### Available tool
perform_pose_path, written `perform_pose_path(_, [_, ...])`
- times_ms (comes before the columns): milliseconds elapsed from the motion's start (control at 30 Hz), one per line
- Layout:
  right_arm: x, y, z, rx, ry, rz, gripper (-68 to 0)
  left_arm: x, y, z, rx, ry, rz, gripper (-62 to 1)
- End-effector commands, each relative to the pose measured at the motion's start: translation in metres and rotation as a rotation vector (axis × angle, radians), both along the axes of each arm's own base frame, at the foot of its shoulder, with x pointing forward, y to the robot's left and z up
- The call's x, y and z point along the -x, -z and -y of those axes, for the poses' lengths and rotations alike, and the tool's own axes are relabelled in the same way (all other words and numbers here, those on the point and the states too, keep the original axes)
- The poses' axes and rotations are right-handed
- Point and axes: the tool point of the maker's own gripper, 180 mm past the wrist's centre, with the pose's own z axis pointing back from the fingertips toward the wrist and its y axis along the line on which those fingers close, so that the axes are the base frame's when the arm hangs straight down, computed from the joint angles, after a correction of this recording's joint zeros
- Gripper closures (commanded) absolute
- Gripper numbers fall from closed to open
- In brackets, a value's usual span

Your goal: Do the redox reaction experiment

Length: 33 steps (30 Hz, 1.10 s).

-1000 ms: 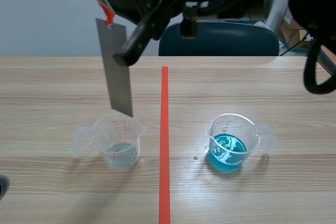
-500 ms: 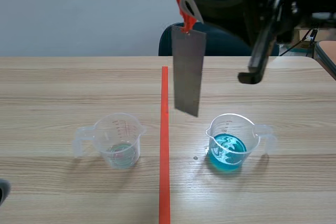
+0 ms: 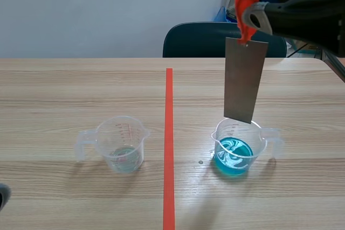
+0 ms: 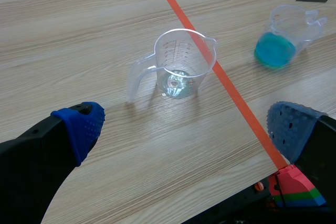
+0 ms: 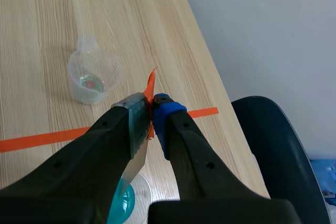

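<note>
Right gripper (image 5: 153,109) raised over table's (image 3: 54,90) right half, clamped on orange-tabbed top of strip (image 3: 245,79). Strip hung upright, lower end at rim of blue cup (image 3: 237,146); possibly just above it, hard to tell. Clear cup (image 3: 123,143) sat left of tape line (image 3: 169,133). Left gripper (image 4: 186,124) low, fingers spread, holding nothing.

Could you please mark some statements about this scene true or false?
1. The right gripper holds the metal strip over the cup of blue liquid. True.
2. The strip's lower end sits in the blue liquid. False: it hangs above the liquid, near the rim.
3. The left gripper is shut. False: its fingers stand open.
4. The second cup holds only a little pale liquid. True.
5. Both cups stand on one side of the tape line. False: one on each side.
</note>
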Motion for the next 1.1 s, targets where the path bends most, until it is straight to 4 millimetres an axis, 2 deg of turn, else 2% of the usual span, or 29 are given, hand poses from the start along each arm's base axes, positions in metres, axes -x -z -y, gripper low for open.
perform_pose_path(0, [-0.001,-0.007,0.003,-0.022,-0.008,0.015,-0.8,-0.003,-0.008,0.003,0.016,0.001,0.031,-62.3])
perform_pose_path(433, [-0.011,-0.009,0.025,-0.044,-0.009,0.023,-0.8,-0.003,-0.008,0.003,0.016,0.001,0.031,-62.3])
perform_pose_path(1067, [-0.009,-0.017,0.022,-0.090,-0.035,0.048,-0.8,-0.003,-0.008,0.003,0.016,0.001,0.032,-62.3])
